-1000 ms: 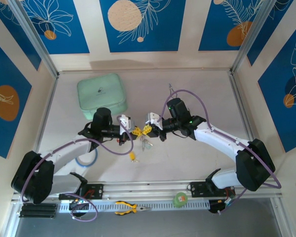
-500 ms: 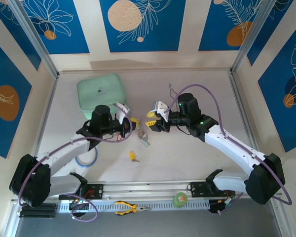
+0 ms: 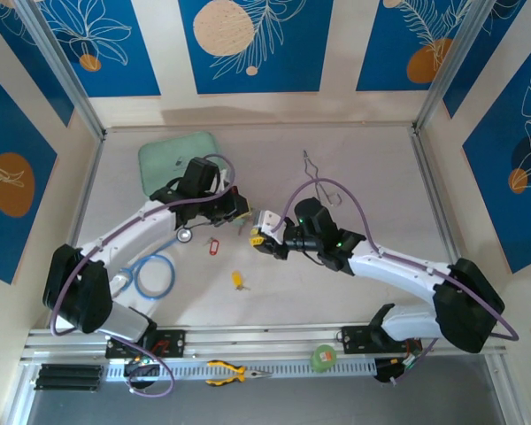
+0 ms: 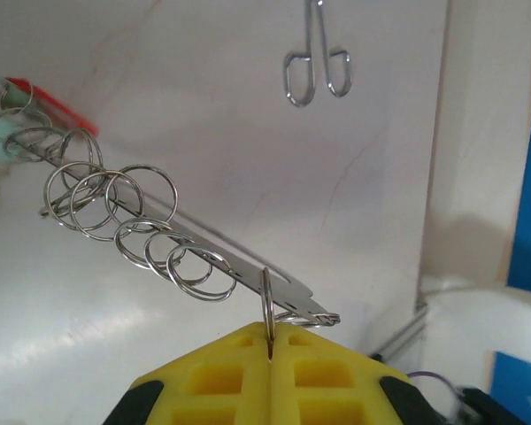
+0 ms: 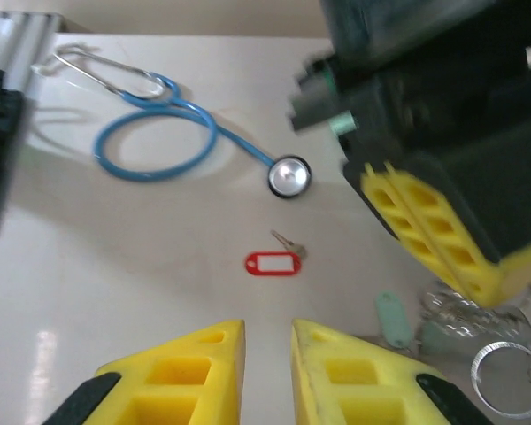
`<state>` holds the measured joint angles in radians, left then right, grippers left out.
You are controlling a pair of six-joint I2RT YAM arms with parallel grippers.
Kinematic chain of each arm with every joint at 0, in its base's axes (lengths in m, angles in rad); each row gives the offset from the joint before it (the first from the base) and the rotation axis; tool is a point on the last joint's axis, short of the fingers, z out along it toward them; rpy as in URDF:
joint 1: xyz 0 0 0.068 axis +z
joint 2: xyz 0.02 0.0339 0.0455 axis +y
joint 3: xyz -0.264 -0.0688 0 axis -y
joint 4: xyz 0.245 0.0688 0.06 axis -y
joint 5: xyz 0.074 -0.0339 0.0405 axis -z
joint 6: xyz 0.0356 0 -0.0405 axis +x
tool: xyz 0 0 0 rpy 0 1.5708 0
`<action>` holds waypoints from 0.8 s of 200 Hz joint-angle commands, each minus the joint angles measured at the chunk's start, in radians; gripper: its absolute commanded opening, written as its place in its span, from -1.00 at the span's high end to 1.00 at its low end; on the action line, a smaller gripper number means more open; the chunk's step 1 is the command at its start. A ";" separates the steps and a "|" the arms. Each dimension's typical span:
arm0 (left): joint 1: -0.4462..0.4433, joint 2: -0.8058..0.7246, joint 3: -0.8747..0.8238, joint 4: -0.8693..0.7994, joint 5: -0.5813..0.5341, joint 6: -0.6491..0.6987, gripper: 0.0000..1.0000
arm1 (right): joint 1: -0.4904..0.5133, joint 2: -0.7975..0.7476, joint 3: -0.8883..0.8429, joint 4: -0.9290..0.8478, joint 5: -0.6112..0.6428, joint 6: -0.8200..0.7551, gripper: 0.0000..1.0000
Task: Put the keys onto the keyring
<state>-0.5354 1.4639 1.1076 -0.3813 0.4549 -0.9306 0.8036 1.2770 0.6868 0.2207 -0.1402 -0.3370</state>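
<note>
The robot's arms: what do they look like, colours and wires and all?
Both the left arm and right arm have white shells with bulky black joints and a looping purple cable. The left pincer and right pincer have chunky yellow fingers with square pockets.

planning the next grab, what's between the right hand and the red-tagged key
Bare table between right hand and red-tagged key, in the right wrist view.
</note>
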 commanded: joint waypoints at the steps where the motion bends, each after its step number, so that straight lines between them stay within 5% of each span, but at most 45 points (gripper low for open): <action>1: -0.012 0.012 0.076 -0.088 0.074 -0.245 1.00 | -0.010 0.027 -0.036 0.205 0.119 -0.021 0.49; 37: -0.015 0.064 0.179 -0.277 0.127 -0.376 1.00 | -0.046 0.017 -0.096 0.272 0.133 -0.077 0.51; 83: -0.021 0.051 0.166 -0.286 0.158 -0.519 1.00 | -0.065 -0.016 -0.140 0.323 0.142 -0.161 0.52; 160: -0.029 0.069 0.164 -0.280 0.197 -0.564 1.00 | -0.040 0.016 -0.134 0.371 0.152 -0.209 0.50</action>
<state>-0.5518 1.5242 1.2568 -0.6384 0.6155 -1.4631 0.7574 1.2842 0.5476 0.5434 -0.0029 -0.5224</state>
